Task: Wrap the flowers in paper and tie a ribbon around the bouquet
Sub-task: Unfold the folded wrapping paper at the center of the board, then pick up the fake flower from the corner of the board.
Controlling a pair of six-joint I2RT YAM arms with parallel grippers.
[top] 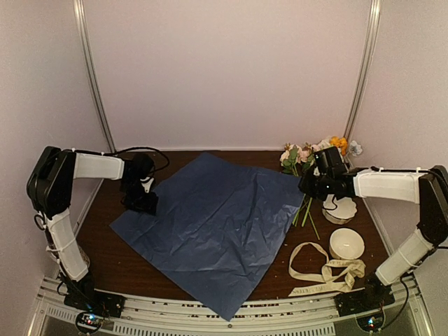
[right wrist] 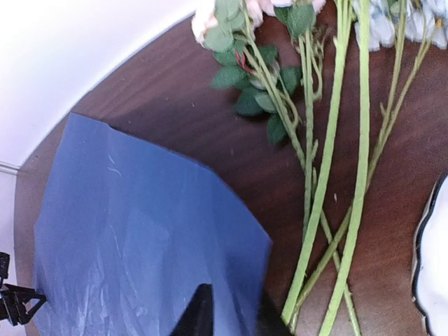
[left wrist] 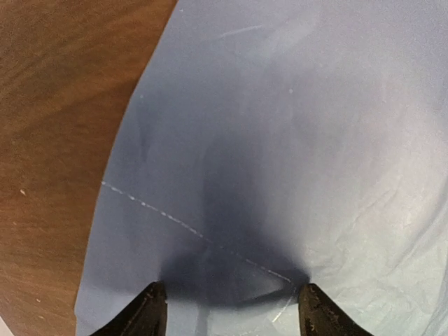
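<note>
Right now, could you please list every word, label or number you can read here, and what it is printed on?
Ribbon: faint dark print along it, too small and blurred to read.
No other writing shows in any view.

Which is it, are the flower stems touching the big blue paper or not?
Apart. The right wrist view shows a strip of bare brown table between the green stems of the flowers and the edge of the paper.
</note>
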